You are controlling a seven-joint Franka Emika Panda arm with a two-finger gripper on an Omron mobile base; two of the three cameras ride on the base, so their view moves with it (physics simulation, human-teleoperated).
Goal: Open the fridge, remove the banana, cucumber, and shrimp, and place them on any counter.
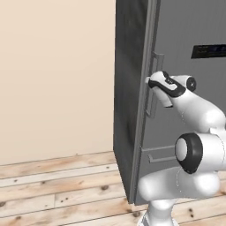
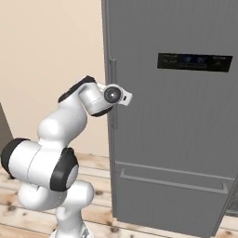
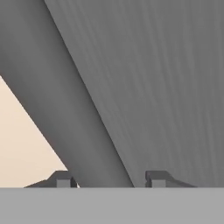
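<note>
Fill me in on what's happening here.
The white arm has reached up to the closed fridge and set its gripper around the long vertical bar handle, one fingertip on each side of the bar. The door is not open yet, so nothing inside can be seen. It looks set to pull the door next.

The closed fridge (image 2: 186, 135) door stands as a flat dark grey wall across the arm's path, its long vertical bar handle (image 2: 113, 93) running near the door's left edge. In the hand view the bar handle (image 3: 65, 109) crosses diagonally between the two fingers (image 3: 63, 179), one tip on either side of it, with the door face close behind. Left of the fridge, open air runs to a bare beige wall (image 1: 53, 75) above the plank floor (image 1: 57, 190). Lower on the door front, a horizontal drawer handle (image 2: 172, 180) juts out, and a black dispenser panel (image 2: 194, 62) sits high on the right.
</note>
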